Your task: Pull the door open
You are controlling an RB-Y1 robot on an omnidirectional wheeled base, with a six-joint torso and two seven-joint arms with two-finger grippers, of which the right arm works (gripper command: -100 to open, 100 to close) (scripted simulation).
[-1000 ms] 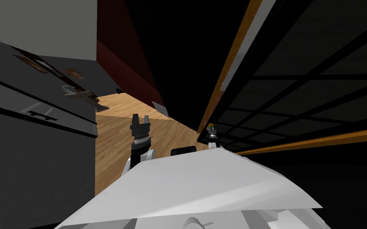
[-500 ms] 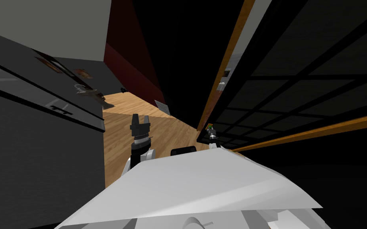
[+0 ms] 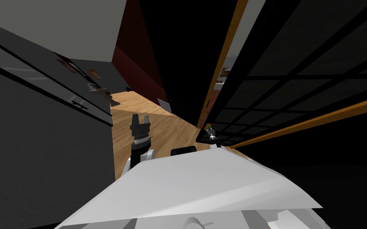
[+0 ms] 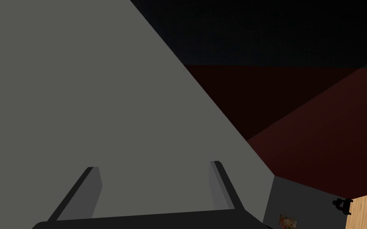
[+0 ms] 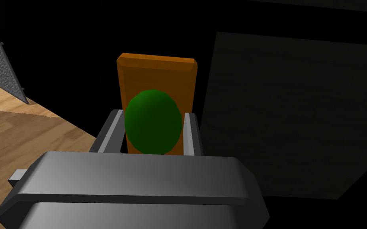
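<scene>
Beside the dark-paned door [image 3: 298, 71] on your right, your right gripper [image 5: 153, 115] had its fingers closed on the green knob [image 5: 153, 129]. Your left gripper [image 3: 140, 119] hung over the wooden floor [image 3: 170, 131], fingers wide. The grasp looked made; next you would likely pull the knob back along the door's arc.

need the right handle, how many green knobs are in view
1: the green knob against the orange panel, clamped in the right gripper. Others could be hidden.
</scene>
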